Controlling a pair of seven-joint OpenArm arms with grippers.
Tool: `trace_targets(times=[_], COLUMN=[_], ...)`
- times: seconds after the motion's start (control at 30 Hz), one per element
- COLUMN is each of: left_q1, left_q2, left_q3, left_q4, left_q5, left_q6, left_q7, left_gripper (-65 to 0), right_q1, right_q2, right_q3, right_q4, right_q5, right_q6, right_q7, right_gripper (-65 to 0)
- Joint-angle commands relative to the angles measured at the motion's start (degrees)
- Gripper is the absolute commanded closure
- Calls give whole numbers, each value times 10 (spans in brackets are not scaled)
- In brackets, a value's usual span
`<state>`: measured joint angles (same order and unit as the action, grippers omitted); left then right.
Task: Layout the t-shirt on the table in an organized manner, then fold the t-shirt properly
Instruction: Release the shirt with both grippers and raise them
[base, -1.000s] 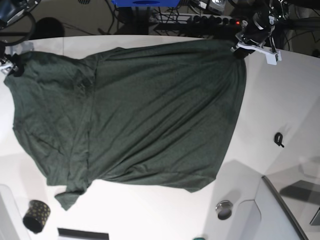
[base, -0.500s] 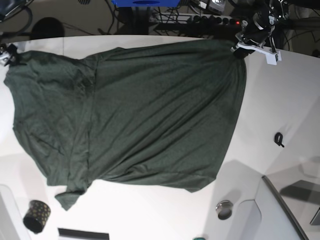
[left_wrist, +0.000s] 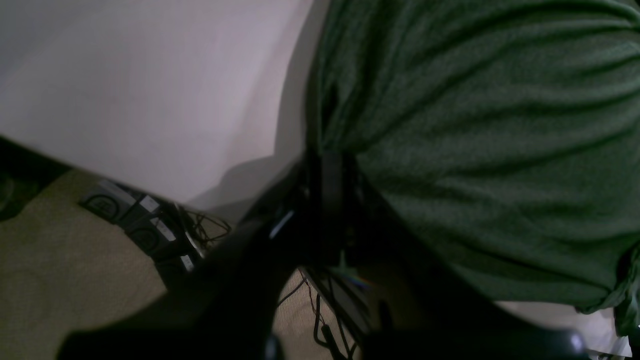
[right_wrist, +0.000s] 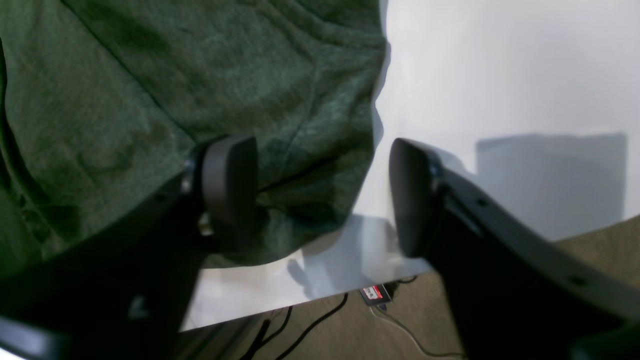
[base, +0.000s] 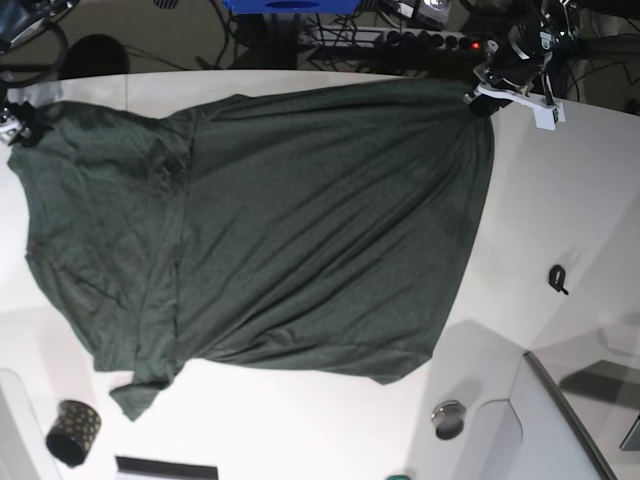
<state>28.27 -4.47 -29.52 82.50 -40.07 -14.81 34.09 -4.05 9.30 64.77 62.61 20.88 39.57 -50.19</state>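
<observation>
The dark green t-shirt (base: 300, 230) lies spread over the white table (base: 570, 190), with creases and a bunched sleeve at the near left. My left gripper (base: 482, 96) is at the shirt's far right corner by the table's far edge. In the left wrist view it (left_wrist: 330, 172) is shut on a pinch of the shirt (left_wrist: 475, 125). My right gripper (base: 14, 126) is at the shirt's far left corner. In the right wrist view it (right_wrist: 320, 195) is open. One finger (right_wrist: 230, 180) rests over the shirt's edge (right_wrist: 200, 80), the other over bare table (right_wrist: 500, 75).
A black-and-gold cup (base: 72, 432) stands at the near left. A small black clip (base: 558, 279), a round metal piece (base: 449, 418) and a grey panel (base: 570, 420) are at the right. Cables and a power strip (base: 400, 40) lie beyond the far edge.
My right gripper shifted slightly toward the far edge and back at the shirt's far left corner. The left gripper and the rest of the shirt stayed put.
</observation>
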Motion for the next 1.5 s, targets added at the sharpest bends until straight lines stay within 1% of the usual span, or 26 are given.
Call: trace_targets(times=[0.0,0.1,0.13,0.2,0.23,0.33,0.5,0.6,0.7,0.73,0.8,0.93,1.0,1.13,1.23,1.37,1.47], left_q1=[4,4,6,10,10,6,3,1,-14,-19,-29,-43,-60,-99,-128,-171,-194], left_q2=[-6,-6,-6,-6,-6,-6,-5,-6,-6,-6,-6,-6,-6,-1,-1,-6,-11], left_q3=[-2,-2,-2,-2,-2,-2,-2,-2,-2,-2,-2,-2,-3,-54,-85,-87,-87], left_q4=[9,13,20,42,52,79,123,135,137,137,138,138,137,135,133,67,-3], left_q5=[-2,-2,-2,-2,-2,-2,-2,-2,-2,-2,-2,-3,-3,-3,-3,0,0], left_q6=[2,2,2,2,2,2,2,2,2,3,3,3,3,3,3,3,3], left_q7=[-4,-4,-4,0,12,55,91,103,104,104,104,108,134,192,213,213,210], left_gripper=[0,0,0,0,0,0,0,0,0,0,0,0,0,0,0,0,0], right_q1=[-2,-2,-2,-2,-2,5,12,29,45,52,59,76,88,112,130,146,161], right_q2=[6,6,6,6,6,6,4,5,13,15,17,16,16,17,18,23,35], right_q3=[1,1,1,1,1,1,1,0,-1,-6,-36,-80,-92,-118,-137,-171,-182], right_q4=[3,3,3,4,4,28,108,128,137,137,138,139,139,135,135,109,42], right_q5=[-5,-5,-5,-5,-5,-5,-5,-8,-9,-9,-9,-8,-8,-8,-8,-8,-8], right_q6=[4,4,4,4,4,4,4,4,4,4,0,-34,-52,-79,-110,-146,-175], right_q7=[-12,-13,-13,-14,-19,-56,-117,-155,-178,-183,-185,-185,-185,-182,-178,-131,-95], right_gripper=[-264,-27,0,-17,-8,-2,-2,-2,-2,-2,-2,-2,-2,-2,-2,-2,-2])
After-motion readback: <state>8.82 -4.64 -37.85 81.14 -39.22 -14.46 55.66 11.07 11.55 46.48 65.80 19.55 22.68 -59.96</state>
